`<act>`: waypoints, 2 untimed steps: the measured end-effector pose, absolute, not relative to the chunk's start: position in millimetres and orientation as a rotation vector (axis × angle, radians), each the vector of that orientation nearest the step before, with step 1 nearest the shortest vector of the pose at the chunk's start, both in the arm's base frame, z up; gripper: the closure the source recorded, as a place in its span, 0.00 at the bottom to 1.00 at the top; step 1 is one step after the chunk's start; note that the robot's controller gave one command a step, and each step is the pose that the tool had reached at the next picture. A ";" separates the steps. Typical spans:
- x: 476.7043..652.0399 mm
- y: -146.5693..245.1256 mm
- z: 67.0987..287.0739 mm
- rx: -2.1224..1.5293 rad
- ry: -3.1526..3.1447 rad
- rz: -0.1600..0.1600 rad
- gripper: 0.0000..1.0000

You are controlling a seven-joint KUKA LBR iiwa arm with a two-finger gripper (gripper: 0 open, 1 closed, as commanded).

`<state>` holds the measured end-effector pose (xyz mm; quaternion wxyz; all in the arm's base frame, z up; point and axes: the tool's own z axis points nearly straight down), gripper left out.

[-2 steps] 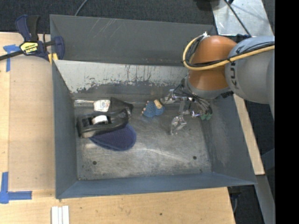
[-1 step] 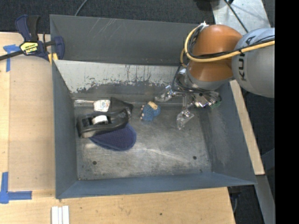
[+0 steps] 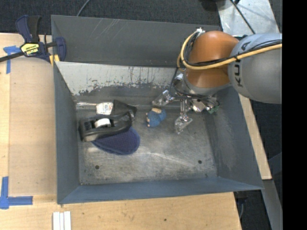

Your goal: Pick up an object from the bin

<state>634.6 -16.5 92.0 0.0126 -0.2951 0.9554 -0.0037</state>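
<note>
jaws seemingly apart beside blue lump (image 3: pixel 155 117)

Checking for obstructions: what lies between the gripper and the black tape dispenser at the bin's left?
In the camera view, a small blue lump lies between the gripper and the black tape dispenser, close to the gripper.

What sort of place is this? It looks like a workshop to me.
Probably a robotics lab test bench, not a workshop: a grey robot arm with an orange wrist cover reaches its two-finger gripper into a grey metal bin holding odd items such as a black tape dispenser.
</note>
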 end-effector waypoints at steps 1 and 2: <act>629.0 -15.6 83.6 -0.928 2.993 -0.002 1.00; 620.2 -33.1 202.1 -0.874 3.005 -0.007 1.00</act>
